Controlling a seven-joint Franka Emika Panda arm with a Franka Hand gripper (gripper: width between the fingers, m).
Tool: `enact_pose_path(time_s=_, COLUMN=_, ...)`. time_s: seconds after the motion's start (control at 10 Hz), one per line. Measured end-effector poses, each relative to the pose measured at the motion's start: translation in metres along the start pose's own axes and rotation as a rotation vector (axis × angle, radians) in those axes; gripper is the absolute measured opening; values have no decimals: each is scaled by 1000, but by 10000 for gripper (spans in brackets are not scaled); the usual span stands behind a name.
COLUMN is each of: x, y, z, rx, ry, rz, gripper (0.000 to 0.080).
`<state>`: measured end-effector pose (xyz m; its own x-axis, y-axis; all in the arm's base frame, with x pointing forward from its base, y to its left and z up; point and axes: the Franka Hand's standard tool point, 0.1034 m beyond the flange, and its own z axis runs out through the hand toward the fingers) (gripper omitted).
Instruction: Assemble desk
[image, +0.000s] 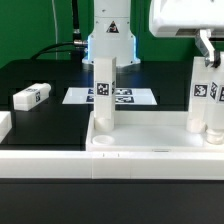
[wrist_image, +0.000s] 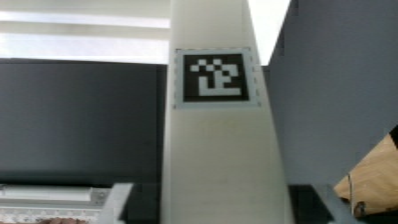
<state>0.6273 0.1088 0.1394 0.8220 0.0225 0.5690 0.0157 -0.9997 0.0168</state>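
The desk top (image: 150, 152), a white rimmed tray, lay against a white rail on the tabletop (image: 40, 75), which was black. Three white legs stood upright in it. One leg (image: 107, 95) stood alone toward the tray's end on the exterior view's left, with its square tag facing the camera. Two others stood close together at the opposite end.

The gripper (image: 207, 55) was down over this pair. Its jaws were closed on the upper end of the held leg (image: 201, 95). The neighbouring leg (image: 217, 108) stood just beside it, and the held leg was partly cut by the picture's border. In the wrist view the held leg (wrist_image: 217, 140) filled the middle of the picture, upright, with its tag turned to the camera. The fingertips themselves were visible at the bottom, on both sides of the leg.

A fourth leg (image: 32, 96) lay flat on the tabletop near the edge on the exterior view's left, well apart from the tray. The marker board (image: 137, 97) lay behind the tray, in the middle of the tabletop, in front of the robot's base (image: 108, 40).
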Motion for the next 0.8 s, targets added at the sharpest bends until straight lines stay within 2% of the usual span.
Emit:
enact_pose_path(time_s=0.4, x=-3, y=-3, z=3, rx=0, ry=6, rz=-7, gripper=290)
enact_pose_path(time_s=0.8, x=-7, y=0, z=6, rx=-6, ry=9, rz=-10, gripper=290)
